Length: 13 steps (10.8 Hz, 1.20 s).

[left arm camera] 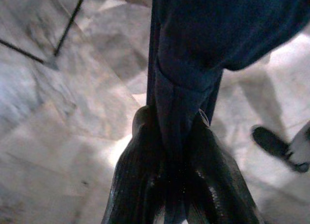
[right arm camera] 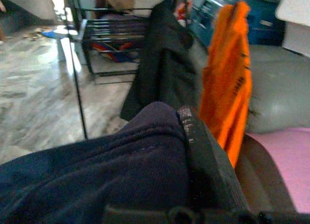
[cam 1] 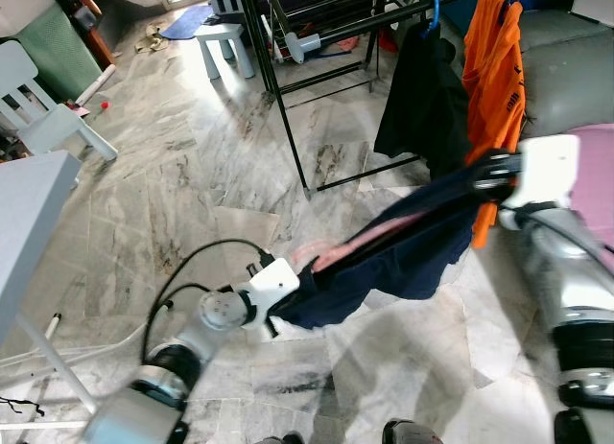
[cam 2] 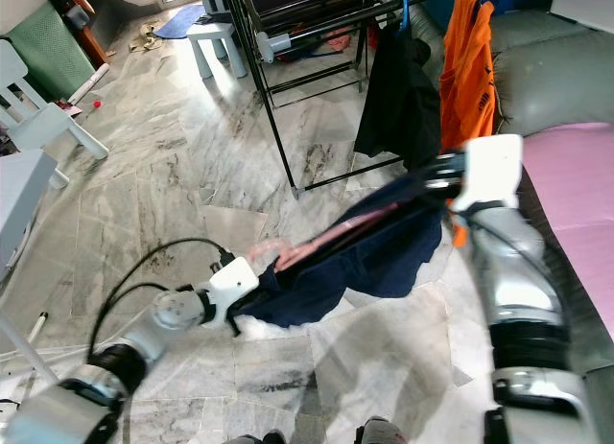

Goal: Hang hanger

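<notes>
A navy garment [cam 1: 403,252] on a pink hanger [cam 1: 336,250] is stretched in the air between my two grippers, low over the marble floor. My left gripper [cam 1: 288,305] is shut on its lower end; in the left wrist view the black fingers [left arm camera: 131,185] clamp the bunched navy cloth [left arm camera: 179,112]. My right gripper [cam 1: 484,174] holds the upper end, close to the drying rack [cam 1: 288,128]. In the right wrist view a finger [right arm camera: 206,156] presses against the navy cloth [right arm camera: 121,171]. A black garment [cam 1: 422,99] and an orange garment [cam 1: 494,70] hang on the rack's bar.
A grey sofa [cam 1: 566,80] with a pink cover [cam 1: 600,175] stands at the right, behind my right arm. A white stool [cam 1: 225,41] and a white chair [cam 1: 38,108] stand at the back left. A grey table [cam 1: 29,204] is close on the left.
</notes>
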Available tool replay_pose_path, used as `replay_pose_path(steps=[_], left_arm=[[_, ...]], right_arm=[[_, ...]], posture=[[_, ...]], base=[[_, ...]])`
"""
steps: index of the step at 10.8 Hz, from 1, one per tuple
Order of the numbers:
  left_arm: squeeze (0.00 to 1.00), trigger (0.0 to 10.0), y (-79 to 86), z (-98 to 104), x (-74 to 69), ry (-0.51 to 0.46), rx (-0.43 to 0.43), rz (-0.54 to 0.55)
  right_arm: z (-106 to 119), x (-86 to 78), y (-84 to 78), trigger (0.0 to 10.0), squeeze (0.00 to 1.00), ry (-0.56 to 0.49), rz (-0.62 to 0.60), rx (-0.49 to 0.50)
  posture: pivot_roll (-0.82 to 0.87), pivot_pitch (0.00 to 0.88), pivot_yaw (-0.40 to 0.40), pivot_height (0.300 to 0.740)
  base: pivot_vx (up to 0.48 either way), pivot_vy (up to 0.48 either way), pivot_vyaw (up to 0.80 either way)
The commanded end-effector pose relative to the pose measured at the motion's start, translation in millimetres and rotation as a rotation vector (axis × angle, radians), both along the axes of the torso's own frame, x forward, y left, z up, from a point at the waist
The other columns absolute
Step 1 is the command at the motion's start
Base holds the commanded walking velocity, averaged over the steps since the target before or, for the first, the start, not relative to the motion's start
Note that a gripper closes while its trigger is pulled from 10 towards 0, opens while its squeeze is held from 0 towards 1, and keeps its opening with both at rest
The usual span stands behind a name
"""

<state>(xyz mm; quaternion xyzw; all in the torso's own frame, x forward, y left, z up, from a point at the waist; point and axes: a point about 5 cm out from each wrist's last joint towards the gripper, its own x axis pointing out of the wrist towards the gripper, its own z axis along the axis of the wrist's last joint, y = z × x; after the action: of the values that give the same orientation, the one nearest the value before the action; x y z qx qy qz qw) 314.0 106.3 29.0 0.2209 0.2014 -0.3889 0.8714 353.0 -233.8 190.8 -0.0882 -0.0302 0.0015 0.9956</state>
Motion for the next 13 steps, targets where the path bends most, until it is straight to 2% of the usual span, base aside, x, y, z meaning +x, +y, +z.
replay_pose_path(steps=[1, 2, 3, 5, 6, 7, 8, 9, 10, 12, 13], left_arm=[[0.0, 0.0, 30.3, -26, -15.8, 0.142, 0.049, 0.14], [0.0, 0.0, 16.7, -25, -14.3, 0.148, -0.005, 0.181], [0.0, 0.0, 6.9, -24, -12.4, 0.161, -0.049, 0.215], [0.0, 0.0, -6.7, -19, -7.7, 0.177, -0.105, 0.266], [0.0, 0.0, -11.7, -18, -7.2, 0.182, -0.113, 0.255], [0.0, 0.0, -13.6, -16, -5.7, 0.178, -0.116, 0.26], [0.0, 0.0, -14.5, -13, -2.2, 0.191, -0.158, 0.31], [0.0, 0.0, -13.3, -11, 0.5, 0.185, -0.165, 0.333], [0.0, 0.0, -9.4, -9, 3.1, 0.173, -0.168, 0.359], [0.0, 0.0, -2.3, -7, 6.5, 0.175, -0.193, 0.415], [0.0, 0.0, -2.6, -5, 8.0, 0.185, -0.217, 0.429]], right_arm=[[22, -2.1, 1.4, 0.0, 0.0, -0.112, -0.022, -0.01], [13, -2.7, 25.6, 0.0, 0.0, -0.095, 0.051, -0.004], [6, -5.2, 41.9, 0.0, 0.0, -0.079, 0.106, -0.007], [-18, -17.2, 75.9, 0.0, 0.0, -0.015, 0.238, 0.019], [-34, -25.7, 92.9, 0.0, 0.0, 0.051, 0.334, 0.029], [-47, -33.6, 103.3, 0.0, 0.0, 0.1, 0.403, 0.016], [-69, -47.6, 107.3, 0.0, 0.0, 0.207, 0.472, -0.004], [-86, -59.2, 106.0, 0.0, 0.0, 0.284, 0.494, -0.022], [-108, -73.7, 101.9, 0.0, 0.0, 0.364, 0.503, -0.071], [-138, -96.6, 96.6, 0.0, 0.0, 0.48, 0.511, -0.106], [-149, -103.2, 96.0, 10.0, 0.0, 0.519, 0.508, -0.142]], posture=[[-0.18, 0.122, 0.168, 0.74], [-0.18, 0.119, 0.17, 0.74], [-0.18, 0.117, 0.17, 0.74], [-0.18, 0.111, 0.172, 0.74], [-0.18, 0.107, 0.172, 0.74], [-0.18, 0.104, 0.173, 0.74], [-0.18, 0.1, 0.171, 0.74], [-0.18, 0.096, 0.169, 0.74], [-0.18, 0.093, 0.168, 0.74], [-0.18, 0.087, 0.17, 0.74], [-0.18, 0.084, 0.17, 0.74]], base=[[0.0, 0.0, 0.0], [0.0, 0.0, 0.0], [0.0, 0.0, 0.0], [0.0, 0.0, 0.0], [0.0, 0.0, 0.0], [0.0, 0.0, 0.0], [0.0, 0.0, 0.0], [0.0, 0.0, 0.0], [0.0, 0.0, 0.0], [0.0, 0.0, 0.0], [0.0, 0.0, 0.0]])
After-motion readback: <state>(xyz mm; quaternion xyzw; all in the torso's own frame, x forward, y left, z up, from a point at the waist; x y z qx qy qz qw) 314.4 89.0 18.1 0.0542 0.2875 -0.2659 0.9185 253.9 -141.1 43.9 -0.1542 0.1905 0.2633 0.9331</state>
